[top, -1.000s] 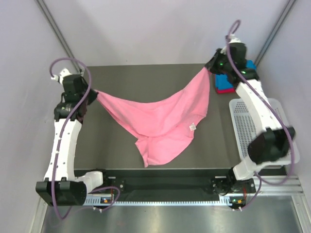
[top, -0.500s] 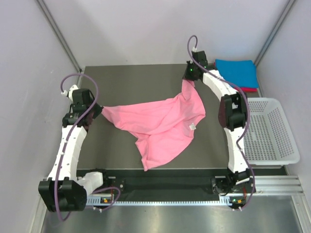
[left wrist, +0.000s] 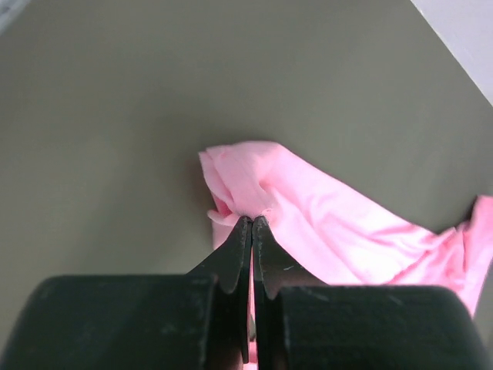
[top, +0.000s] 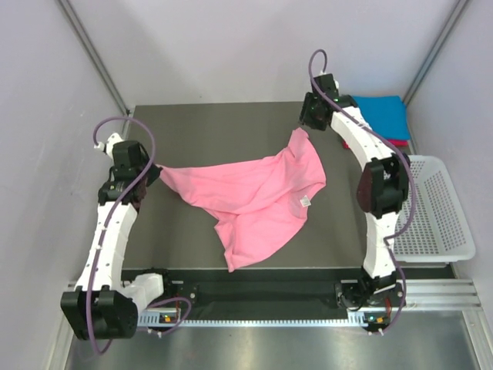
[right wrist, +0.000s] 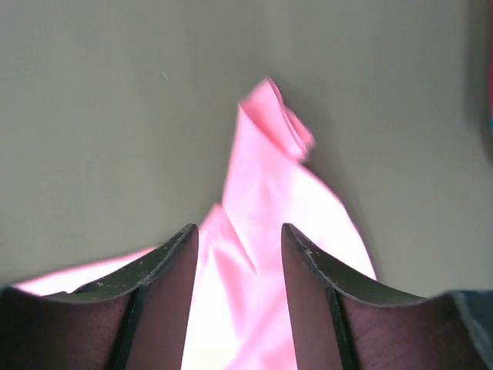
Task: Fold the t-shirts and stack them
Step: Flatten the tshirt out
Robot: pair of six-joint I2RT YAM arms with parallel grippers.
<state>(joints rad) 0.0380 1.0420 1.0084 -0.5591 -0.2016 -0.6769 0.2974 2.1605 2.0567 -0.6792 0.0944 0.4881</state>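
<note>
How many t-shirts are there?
3: light pink cloth t-shirt spread mid-table; bright blue folded t-shirt, far right corner; magenta-red t-shirt beneath it, only an edge showing. Others may be hidden.

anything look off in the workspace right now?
The light pink cloth t-shirt lies bunched and skewed on the dark table, not spread flat. One corner is pinched in the shut left pincer. The right pincer hangs open above the far corner, gripping nothing. One fold reaches almost to the table's near edge. Nothing looks damaged.

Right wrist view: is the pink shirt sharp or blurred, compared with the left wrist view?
Right wrist view: the pink t-shirt is soft and washed out near the right tool; left wrist view: its folds look sharper, the left tool dark.
</note>
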